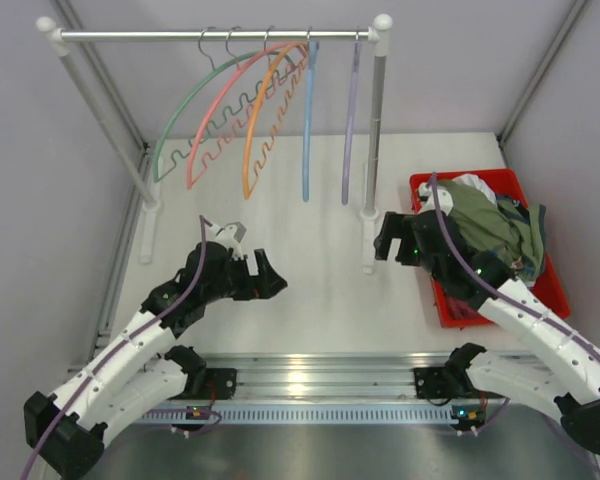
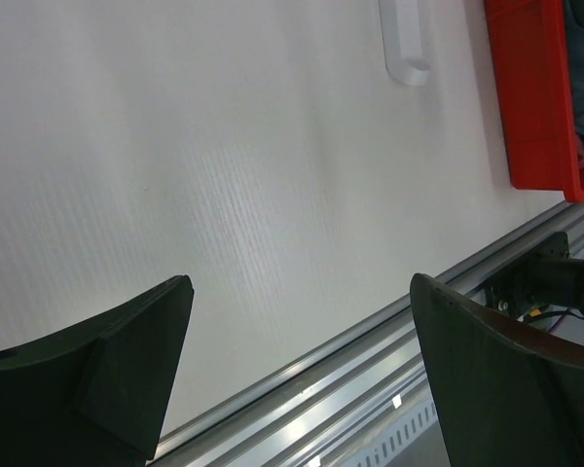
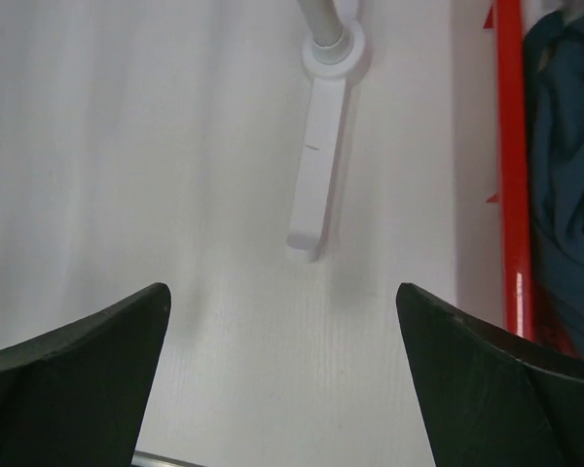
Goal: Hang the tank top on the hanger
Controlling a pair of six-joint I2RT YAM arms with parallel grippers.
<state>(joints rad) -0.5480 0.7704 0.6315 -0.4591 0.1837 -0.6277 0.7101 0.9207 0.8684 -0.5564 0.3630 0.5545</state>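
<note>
1. The tank top (image 1: 492, 225) is lying bunched up on top of the clothes pile in the red bin (image 1: 552, 290), over on the right side of the table (image 1: 310, 200). A white cloth (image 1: 468, 185) is poking out behind it, and a dark blue garment (image 3: 565, 175) is sitting in there too.
2. The green hanger (image 1: 185, 115) is hanging by its hook near the middle of the rack rail (image 1: 180, 36). The pink hanger (image 1: 212, 120) is hanging just beside it, then the orange hanger (image 1: 255, 120), then a blue one (image 1: 308, 120) and a purple one (image 1: 350, 120).
3. The left gripper (image 1: 272, 272) is hovering over bare table left of centre. Its jaws are standing wide apart with nothing between them. Its wrist cam is mostly showing white tabletop and the metal rail at the near edge.
4. The right gripper (image 1: 382, 240) is spread wide too and holding nothing. It's sitting just left of the bin, near the rack's right foot (image 3: 316, 175).
5. The right arm is reaching across the bin. I can't tell whether it's brushing the clothes.
</note>
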